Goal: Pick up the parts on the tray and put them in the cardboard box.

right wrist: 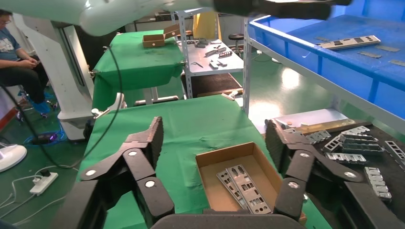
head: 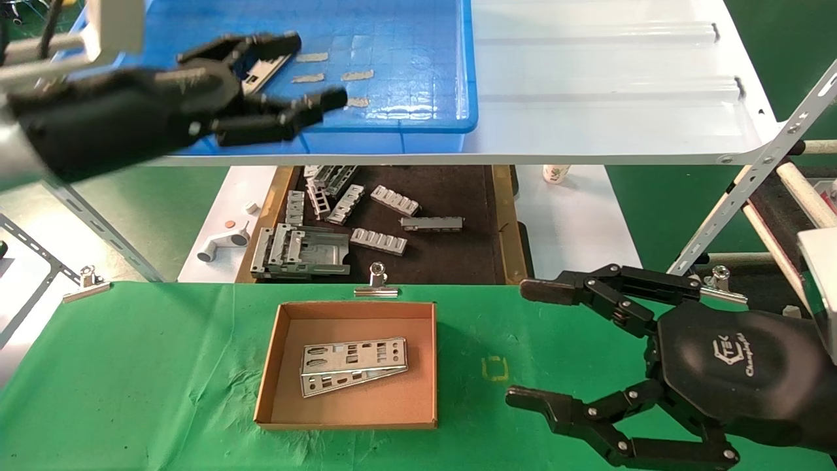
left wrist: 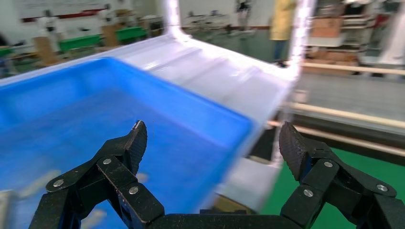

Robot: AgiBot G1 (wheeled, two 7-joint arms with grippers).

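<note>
1. While the head view looks down on both levels, the left gripper [head: 307, 72] hangs over the blue tray [head: 418, 124] on the white shelf [head: 621, 85] at roughly eleven o'clock, fingers spread and empty. One silvery plate [head: 265, 69] lies on the tray floor between and partly under those fingers, its long axis running from about seven to one o'clock. Small tan tape scraps [head: 356, 75] sit just beyond it toward three o'clock. The cardboard box [head: 350, 418] rests on the green cloth [head: 131, 379] at six o'clock with two plates [head: 353, 363] overlapped inside. The right gripper [head: 529, 343] waits at four o'clock beside the box, jaws wide and holding nothing. Grey ribbed brackets [head: 379, 239] lie on the black mat [head: 451, 261] between shelf and cloth.

2. From the left wrist view, both fingertips [left wrist: 136, 140] stand well apart over the tray's floor; the plate itself cannot be made out here.

3. From the right wrist view, the open fingers [right wrist: 155, 136] frame the box and its two plates, with the tray's remaining plate far off at about one o'clock.

My judgement: the left arm is far nearer the last plate, so it should close across the plate's short width.
</note>
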